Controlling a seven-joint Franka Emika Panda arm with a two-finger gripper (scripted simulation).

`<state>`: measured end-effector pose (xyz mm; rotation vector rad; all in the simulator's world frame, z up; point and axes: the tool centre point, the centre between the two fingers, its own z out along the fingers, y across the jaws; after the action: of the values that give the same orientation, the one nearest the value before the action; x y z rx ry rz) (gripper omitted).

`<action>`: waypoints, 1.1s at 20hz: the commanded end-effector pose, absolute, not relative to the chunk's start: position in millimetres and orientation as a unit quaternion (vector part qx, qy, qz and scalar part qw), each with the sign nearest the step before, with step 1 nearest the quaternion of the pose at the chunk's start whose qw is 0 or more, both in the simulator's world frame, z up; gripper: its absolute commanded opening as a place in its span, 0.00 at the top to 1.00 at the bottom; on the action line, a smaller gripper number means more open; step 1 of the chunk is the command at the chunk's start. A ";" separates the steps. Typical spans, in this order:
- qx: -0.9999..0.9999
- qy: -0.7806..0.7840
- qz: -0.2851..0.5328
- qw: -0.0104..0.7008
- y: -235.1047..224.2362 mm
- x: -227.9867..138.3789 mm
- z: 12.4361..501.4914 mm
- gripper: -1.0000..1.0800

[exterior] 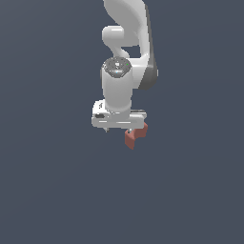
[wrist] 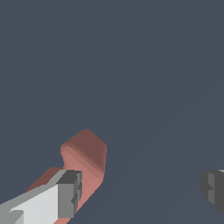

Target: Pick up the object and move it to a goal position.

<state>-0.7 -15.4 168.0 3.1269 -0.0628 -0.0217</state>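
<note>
Plain dark blue-grey ground, gripper (exterior: pixel 119 127) low over the reddish-brown notched block (exterior: pixel 135 136).

Jaws spread wide, holding nothing; the block lies against 1 finger (wrist: pixel 70 194), off-centre, so closing now would likely miss.

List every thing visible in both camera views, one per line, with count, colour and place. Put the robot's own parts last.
Object: one, reddish-brown, notched blocky shape; below the pincer toward the exterior view's right; in the wrist view it lies against one finger.
Surface: one, plain dark grey-blue, filling the background in both views.
Arm: one, white with dark joint trim, reaching down from the top of the exterior view.
Pincer: one, white body with dark grey pads; fingers spread wide apart, the object beside one finger, not clamped between the two.
</note>
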 end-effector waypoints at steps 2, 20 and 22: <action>0.999 -0.033 -0.007 0.007 -11.7 -2.2 167.1 0.04; 0.980 -0.197 -0.003 0.004 30.3 -21.7 156.6 0.04; 0.976 -0.218 -0.002 0.004 35.6 -24.6 155.3 0.04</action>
<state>-22.4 31.5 156.3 3.0692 -0.6312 -0.0080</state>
